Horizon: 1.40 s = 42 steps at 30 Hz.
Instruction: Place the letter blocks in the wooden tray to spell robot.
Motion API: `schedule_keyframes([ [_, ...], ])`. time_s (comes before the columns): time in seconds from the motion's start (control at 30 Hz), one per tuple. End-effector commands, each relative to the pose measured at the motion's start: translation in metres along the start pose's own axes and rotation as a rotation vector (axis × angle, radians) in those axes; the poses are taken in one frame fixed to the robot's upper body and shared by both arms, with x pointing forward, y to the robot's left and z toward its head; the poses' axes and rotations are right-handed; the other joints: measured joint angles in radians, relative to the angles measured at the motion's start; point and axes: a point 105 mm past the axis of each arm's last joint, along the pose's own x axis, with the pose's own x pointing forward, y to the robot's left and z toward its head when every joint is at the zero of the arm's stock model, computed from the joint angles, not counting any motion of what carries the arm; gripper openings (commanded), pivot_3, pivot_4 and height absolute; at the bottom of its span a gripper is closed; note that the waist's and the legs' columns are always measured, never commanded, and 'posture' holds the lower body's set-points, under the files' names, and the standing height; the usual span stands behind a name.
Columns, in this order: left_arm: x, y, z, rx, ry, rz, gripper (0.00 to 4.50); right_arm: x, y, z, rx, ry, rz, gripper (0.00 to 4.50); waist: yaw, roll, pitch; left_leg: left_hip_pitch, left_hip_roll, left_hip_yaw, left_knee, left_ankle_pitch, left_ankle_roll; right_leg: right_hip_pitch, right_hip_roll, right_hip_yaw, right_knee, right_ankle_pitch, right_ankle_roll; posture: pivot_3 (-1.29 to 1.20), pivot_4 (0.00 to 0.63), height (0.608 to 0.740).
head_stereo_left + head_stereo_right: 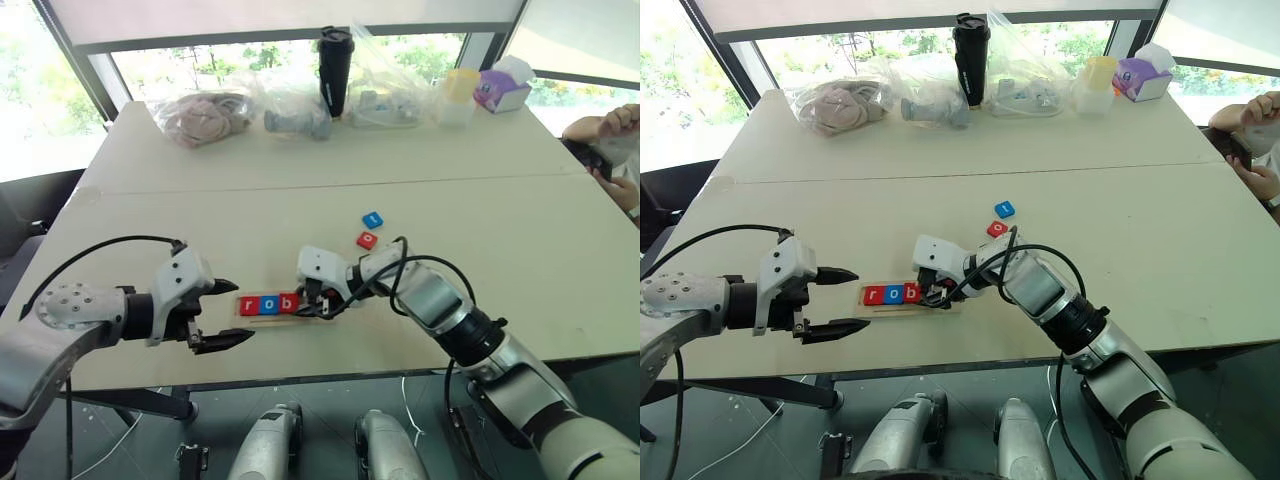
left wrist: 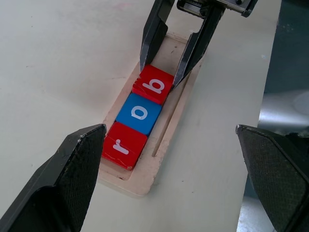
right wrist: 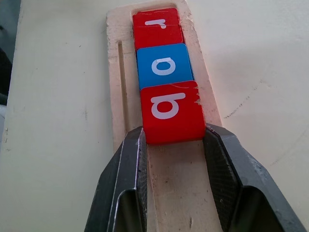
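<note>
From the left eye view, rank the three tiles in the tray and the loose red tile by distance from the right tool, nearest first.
1. b tile: gripped by the right tool, inside the wooden tray.
2. blue o tile: next slot, toward the robot's left.
3. r tile: at the tray's left end.
4. loose red tile: on the table beyond the tray.

3 and 4 are close to call.

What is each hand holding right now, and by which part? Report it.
Right hand is shut on the red b block, fingers on its two opposite side edges, in the wooden tray. Left hand is open, holding nothing.
</note>
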Motion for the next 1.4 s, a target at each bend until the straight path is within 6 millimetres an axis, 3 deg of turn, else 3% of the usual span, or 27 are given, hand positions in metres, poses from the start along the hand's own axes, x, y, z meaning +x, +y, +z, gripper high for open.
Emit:
schedule_keyframes([
  [0.03, 0.001, -0.001, 0.006, 0.021, -0.013, -0.001, 4.50, 0.001, -0.002, 0.009, -0.024, -0.009, -0.012, 1.09, 0.000, 0.000, 0.000, 0.000, 0.000, 0.000, 0.000, 0.000, 0.000, 0.000, 0.000, 0.000, 0.000, 0.000, 0.000, 0.00, 0.150, 0.740],
  [0.83, 0.005, 0.000, 0.008, 0.023, -0.023, -0.004, 4.50, -0.005, -0.001, 0.010, -0.021, -0.021, -0.011, 1.09, 0.001, 0.000, 0.000, 0.000, 0.000, 0.000, 0.000, 0.000, 0.000, 0.000, 0.000, 0.000, 0.000, 0.000, 0.000, 0.00, 0.150, 0.740],
  [0.87, 0.005, 0.001, 0.008, 0.022, -0.024, -0.004, 4.50, -0.005, -0.002, 0.012, -0.018, -0.028, -0.017, 2.13, 0.001, 0.000, 0.000, 0.000, 0.000, 0.000, 0.000, 0.000, 0.000, 0.000, 0.000, 0.000, 0.000, 0.000, 0.000, 0.00, 0.150, 0.740],
  [0.97, 0.004, 0.001, 0.007, 0.021, -0.024, -0.002, 4.50, -0.009, -0.010, 0.022, 0.001, -0.071, -0.049, 3.48, 0.000, 0.000, 0.000, 0.000, 0.000, 0.000, 0.000, 0.000, 0.000, 0.000, 0.000, 0.000, 0.000, 0.000, 0.000, 0.00, 0.150, 0.740],
  [1.1, 0.004, 0.002, 0.007, 0.020, -0.025, 0.000, 4.50, -0.019, -0.020, 0.040, 0.039, -0.158, -0.083, 3.48, 0.000, 0.000, 0.000, 0.000, 0.000, 0.000, 0.000, 0.000, 0.000, 0.000, 0.000, 0.000, 0.001, 0.000, 0.000, 0.00, 0.150, 0.740],
  [1.23, 0.004, 0.003, 0.008, 0.019, -0.029, 0.001, 4.50, -0.042, -0.030, 0.067, 0.051, -0.320, -0.115, 3.48, 0.001, 0.000, 0.000, 0.000, 0.000, 0.000, 0.000, 0.000, 0.000, 0.000, 0.000, 0.000, 0.001, 0.001, 0.001, 0.00, 0.150, 0.740],
  [1.4, 0.002, 0.005, 0.012, 0.008, -0.057, -0.003, 4.50, -0.073, -0.031, 0.074, 0.072, -0.426, -0.123, 3.48, 0.002, 0.000, 0.000, 0.000, 0.000, 0.000, 0.000, 0.000, 0.000, 0.000, 0.000, 0.000, 0.000, 0.001, 0.001, 0.00, 0.150, 0.740],
])
